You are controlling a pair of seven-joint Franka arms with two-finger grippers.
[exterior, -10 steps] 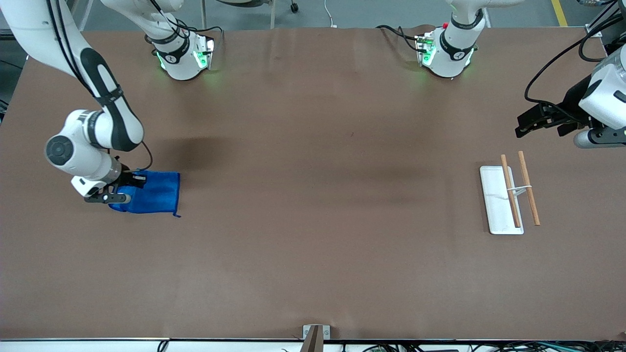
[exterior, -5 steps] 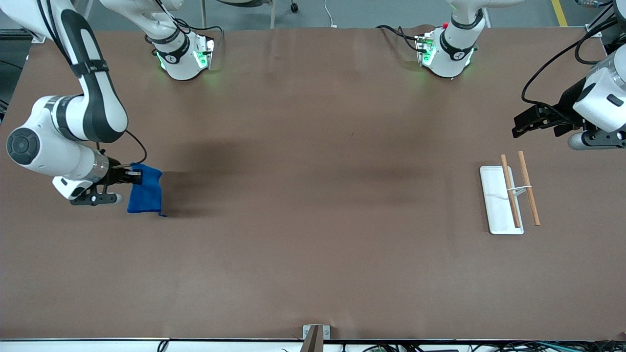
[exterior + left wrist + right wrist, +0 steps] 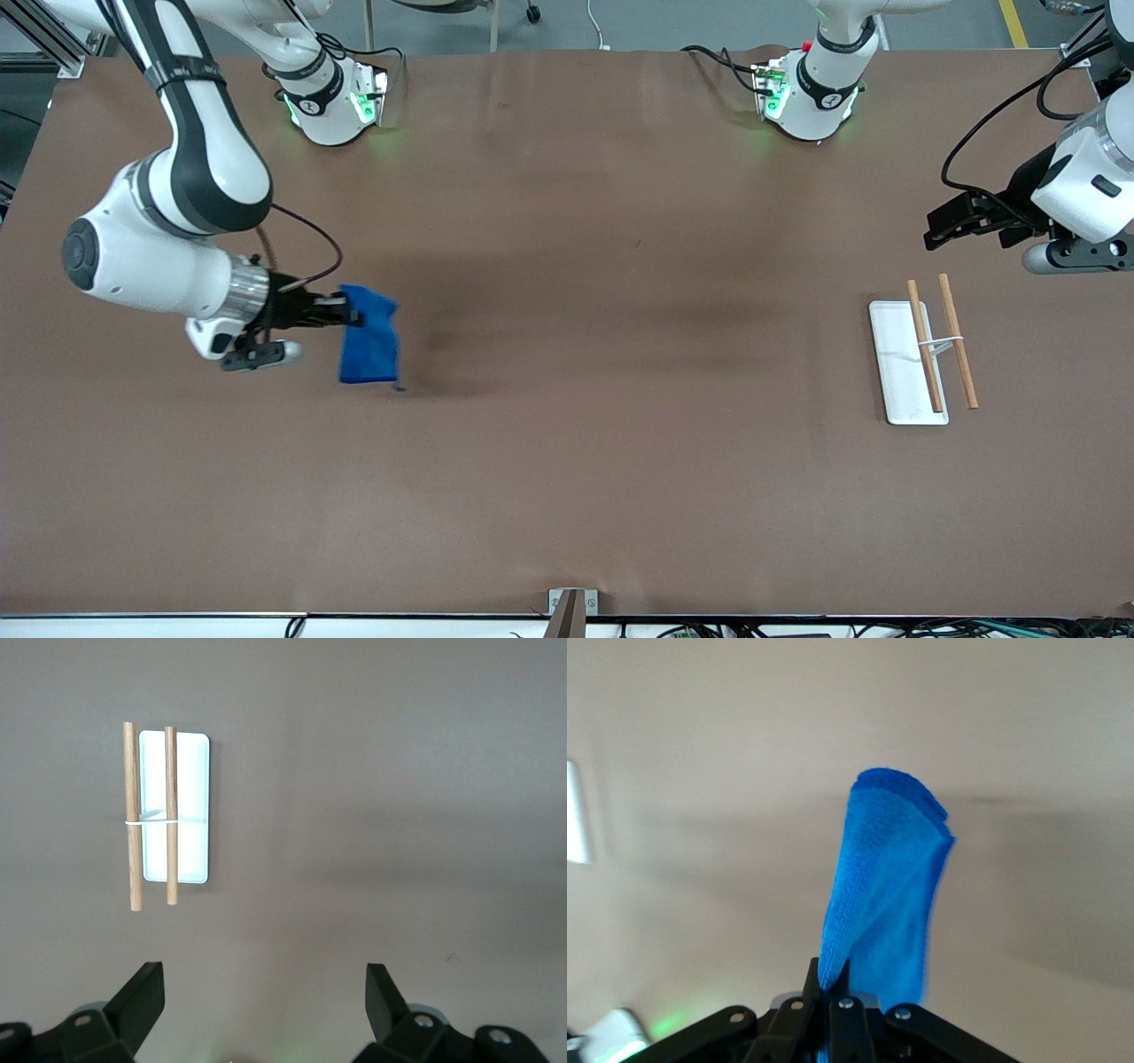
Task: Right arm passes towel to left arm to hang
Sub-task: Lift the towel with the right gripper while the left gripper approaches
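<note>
My right gripper (image 3: pixel 347 312) is shut on the upper edge of the bright blue towel (image 3: pixel 369 344), which hangs folded in the air over the table toward the right arm's end. The right wrist view shows the towel (image 3: pixel 888 886) pinched between the fingers (image 3: pixel 818 981), reaching out from the jaws. My left gripper (image 3: pixel 932 232) is open and empty, up in the air over the left arm's end of the table, above the rack. In the left wrist view its fingers (image 3: pixel 140 1001) stand wide apart with nothing between them.
A white rectangular base (image 3: pixel 897 363) carries a rack of two wooden rods (image 3: pixel 957 353) at the left arm's end; the rack also shows in the left wrist view (image 3: pixel 151 815). Both arm bases stand along the table's edge farthest from the front camera.
My right gripper has lifted the towel off the table and carried it toward the table's middle; the towel now hangs folded. My left gripper has stayed nearly still.
</note>
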